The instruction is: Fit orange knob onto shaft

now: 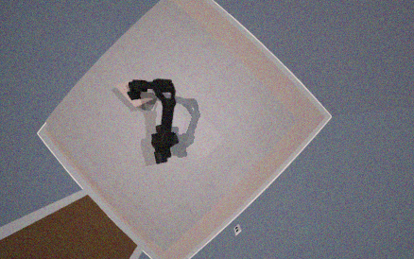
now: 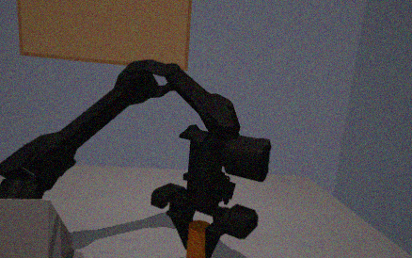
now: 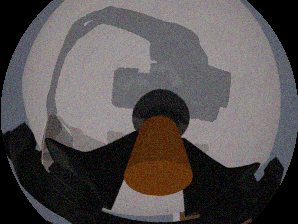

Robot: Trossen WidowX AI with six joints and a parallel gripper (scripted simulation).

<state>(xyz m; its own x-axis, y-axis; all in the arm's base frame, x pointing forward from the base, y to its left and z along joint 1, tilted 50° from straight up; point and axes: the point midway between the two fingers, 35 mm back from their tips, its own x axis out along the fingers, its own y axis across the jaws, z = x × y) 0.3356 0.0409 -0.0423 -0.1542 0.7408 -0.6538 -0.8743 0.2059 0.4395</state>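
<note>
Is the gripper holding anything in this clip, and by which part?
Yes: the gripper is shut on the orange knob, its fingers clamping the knob's opposite sides. The knob's lower end points down past the fingertips.
</note>
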